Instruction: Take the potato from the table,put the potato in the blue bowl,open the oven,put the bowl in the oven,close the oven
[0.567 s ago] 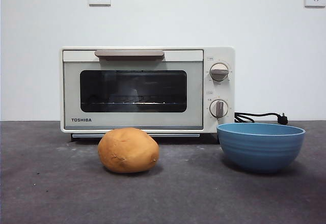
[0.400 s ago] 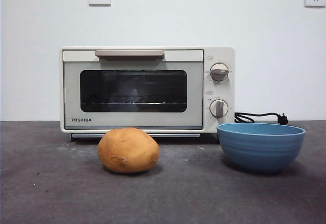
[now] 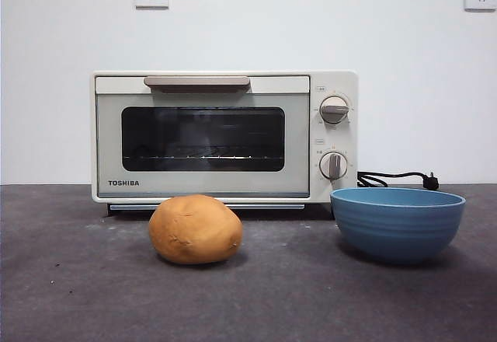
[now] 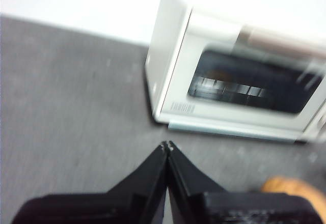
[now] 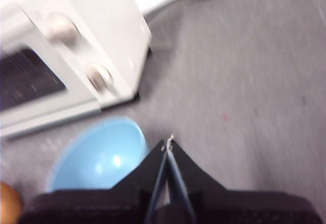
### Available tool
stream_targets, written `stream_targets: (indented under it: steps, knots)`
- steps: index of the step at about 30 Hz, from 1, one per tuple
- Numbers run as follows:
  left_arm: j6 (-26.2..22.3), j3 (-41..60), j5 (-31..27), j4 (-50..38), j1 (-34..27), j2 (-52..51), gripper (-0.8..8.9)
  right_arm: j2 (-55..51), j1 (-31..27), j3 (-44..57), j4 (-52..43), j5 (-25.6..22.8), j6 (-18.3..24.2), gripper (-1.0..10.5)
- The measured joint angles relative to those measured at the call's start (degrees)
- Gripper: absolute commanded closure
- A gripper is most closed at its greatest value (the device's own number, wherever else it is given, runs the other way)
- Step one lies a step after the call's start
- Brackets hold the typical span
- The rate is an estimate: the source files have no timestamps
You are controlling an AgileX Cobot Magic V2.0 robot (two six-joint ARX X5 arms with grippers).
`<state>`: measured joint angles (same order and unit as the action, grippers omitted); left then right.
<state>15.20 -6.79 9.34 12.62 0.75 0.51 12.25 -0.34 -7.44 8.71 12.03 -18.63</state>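
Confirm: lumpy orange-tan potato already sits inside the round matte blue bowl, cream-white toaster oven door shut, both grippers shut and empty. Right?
Not quite. The lumpy orange-tan potato still lies on the dark grey table, apart from the round matte blue bowl, as the front view shows. The rest holds.

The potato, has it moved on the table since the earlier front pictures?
No. The potato lies at the same spot below the oven door, with the same gap to the blue bowl.
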Motion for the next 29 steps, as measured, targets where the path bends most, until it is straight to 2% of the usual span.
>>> stream_targets:
  steps: [4, 11, 15, 20, 24, 29]
  knots:
    - [1.29, -5.86, 1.84, 1.92, 0.00, 1.97, 8.21, 3.56, 0.00, -6.43, -0.11, 1.03, -0.02, 9.6]
    - [1.38, -18.71, 6.01, 8.66, 0.00, 9.99, 8.21, 11.26, 0.00, -20.00, 7.45, 8.04, 2.21, 9.6]
    - [-0.35, -26.23, 10.05, 13.40, 0.00, 15.19, 8.21, 14.84, 0.09, -28.00, 14.43, 11.67, 4.81, 9.6]
    - [-2.91, -33.79, 14.19, 20.26, 0.00, 20.37, 8.21, 18.23, 1.22, -36.52, 22.99, 12.63, 8.35, 9.6]
    - [-5.20, -38.77, 17.81, 26.12, 0.00, 23.28, 8.21, 20.46, 2.27, -42.21, 29.51, 16.39, 11.08, 9.6]
    - [-8.00, -42.18, 20.04, 31.10, 0.00, 24.72, 8.21, 21.38, 3.87, -44.78, 33.70, 16.50, 14.14, 9.6]
